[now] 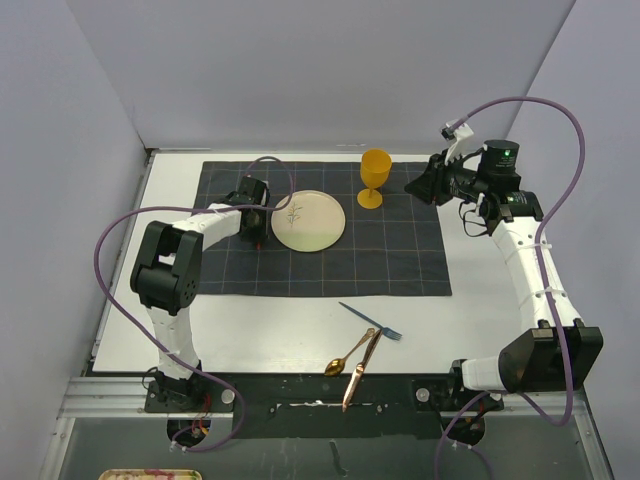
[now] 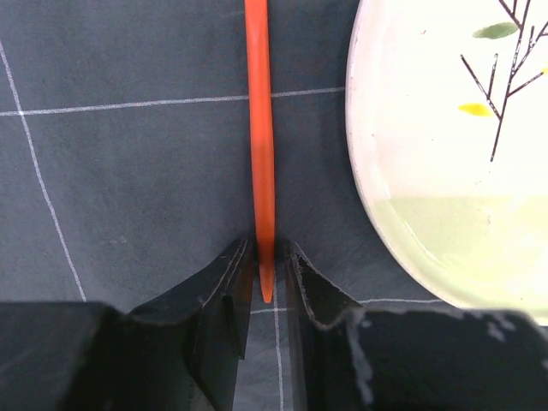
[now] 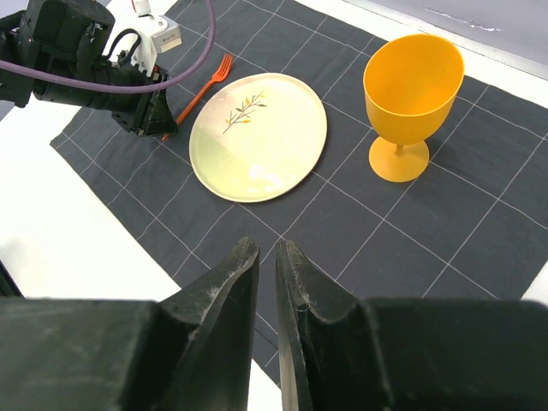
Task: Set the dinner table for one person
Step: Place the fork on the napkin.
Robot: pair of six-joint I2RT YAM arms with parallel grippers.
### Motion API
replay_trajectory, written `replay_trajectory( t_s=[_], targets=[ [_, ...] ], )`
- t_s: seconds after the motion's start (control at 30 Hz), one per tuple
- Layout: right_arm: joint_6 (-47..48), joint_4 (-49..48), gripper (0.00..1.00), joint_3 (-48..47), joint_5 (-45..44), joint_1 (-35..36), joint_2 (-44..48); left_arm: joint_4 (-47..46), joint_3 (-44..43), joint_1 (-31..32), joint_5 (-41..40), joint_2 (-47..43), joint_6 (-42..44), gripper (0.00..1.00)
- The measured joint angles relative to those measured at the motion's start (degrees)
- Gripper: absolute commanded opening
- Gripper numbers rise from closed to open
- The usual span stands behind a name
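Note:
The white dinner table (image 1: 250,330) bears a dark grey grid cloth (image 1: 400,260). On the cloth lie a pale plate (image 1: 308,220) with a twig pattern and, to its right, an upright yellow goblet (image 1: 374,175). My left gripper (image 1: 258,222) is low at the plate's left edge. In the left wrist view it (image 2: 267,248) is slightly open around the handle end of an orange fork (image 2: 259,128) lying on the cloth beside the plate (image 2: 445,171). My right gripper (image 3: 266,246) is slightly open and empty, hovering over the cloth right of the goblet (image 3: 411,94).
A blue fork (image 1: 370,320), a gold spoon (image 1: 348,353) and a rose-gold knife (image 1: 360,372) lie on the white table near its front edge, in front of the cloth. A metal rail (image 1: 120,385) runs along the near edge. Walls close off the back and sides.

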State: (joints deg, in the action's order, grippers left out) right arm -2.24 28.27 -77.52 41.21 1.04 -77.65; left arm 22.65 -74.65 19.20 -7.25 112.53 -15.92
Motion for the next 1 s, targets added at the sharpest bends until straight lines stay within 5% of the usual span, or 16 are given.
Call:
replay_trajectory(
  t_s=[1.0],
  targets=[
    [-0.1,-0.8,0.16,0.0,0.5,-0.3,0.0,3.3,-2.5,0.5,-0.1,-2.2,4.8,0.37]
  ],
)
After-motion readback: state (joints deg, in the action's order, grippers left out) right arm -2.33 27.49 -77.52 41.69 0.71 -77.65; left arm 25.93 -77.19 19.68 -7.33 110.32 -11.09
